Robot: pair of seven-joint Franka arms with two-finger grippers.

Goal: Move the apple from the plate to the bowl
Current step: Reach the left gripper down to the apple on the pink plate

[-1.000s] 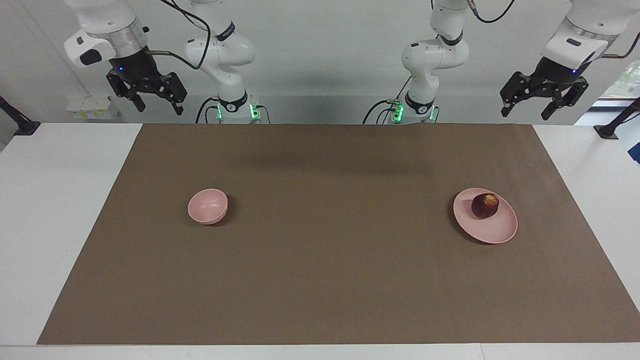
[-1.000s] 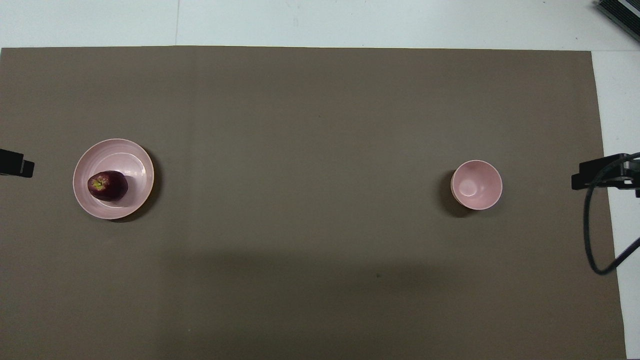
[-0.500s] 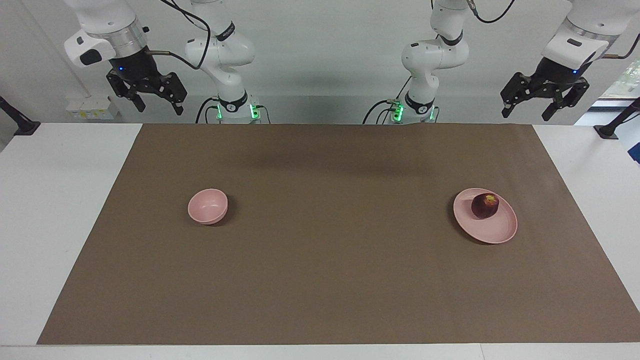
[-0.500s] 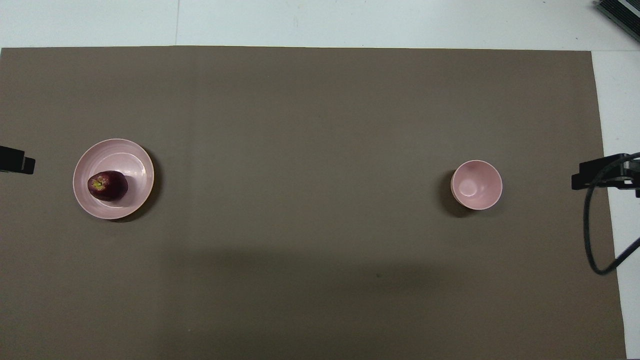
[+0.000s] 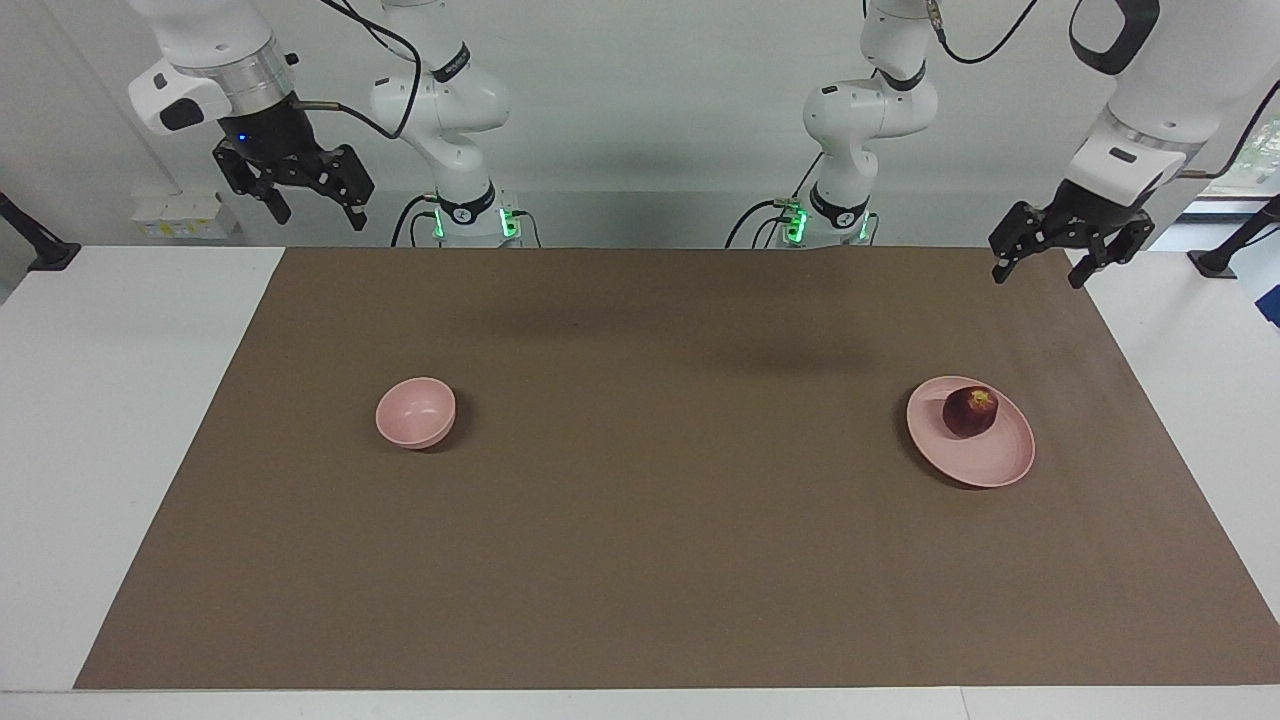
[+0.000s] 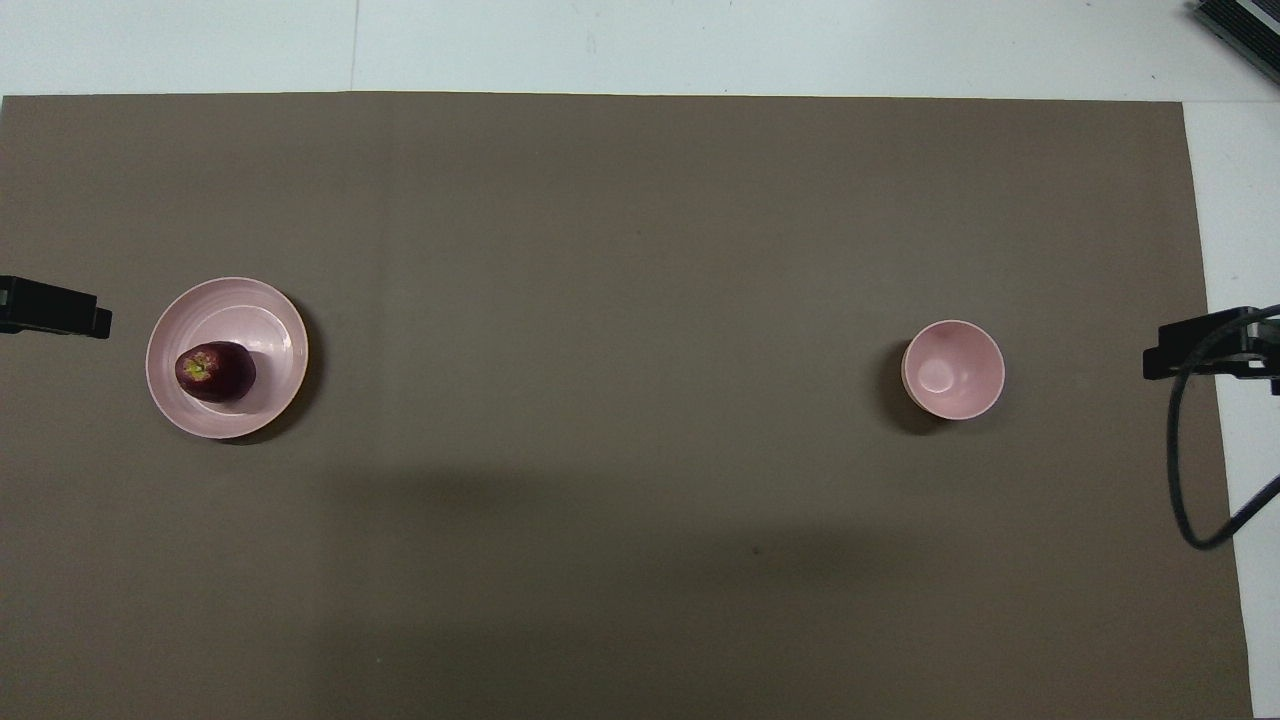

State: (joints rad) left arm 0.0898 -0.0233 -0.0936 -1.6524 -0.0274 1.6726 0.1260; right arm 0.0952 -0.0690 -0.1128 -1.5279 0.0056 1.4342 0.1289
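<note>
The apple (image 5: 970,411) is seen resting on the plate (image 5: 990,462), off-centre on the part of the plate nearer the robots, with its yellowish stem patch turned upward; in the overhead view the apple (image 6: 215,371) is shown lying toward the plate's (image 6: 270,330) edge at the left arm's end of the bench. The plate is set on the brown mat (image 5: 660,520) toward the left arm's end, and the bowl (image 5: 415,411) is set well apart from it toward the right arm's end, about equally far from the robots; it is shown empty from above (image 6: 952,369). No part of the transfer can be judged as done: the apple has not been lifted, nothing is touching it, and the grasp, the carry across the mat and the release into the bowl are all left. The left gripper (image 5: 1034,266) is held in the air over the mat at the left arm's end, above and beside the plate, with its jaws spread apart and nothing between them; it is judged to be the arm placed for the pick. The right gripper (image 5: 314,211) is held high near its own base, jaws likewise parted and empty, and is taken to be waiting.
</note>
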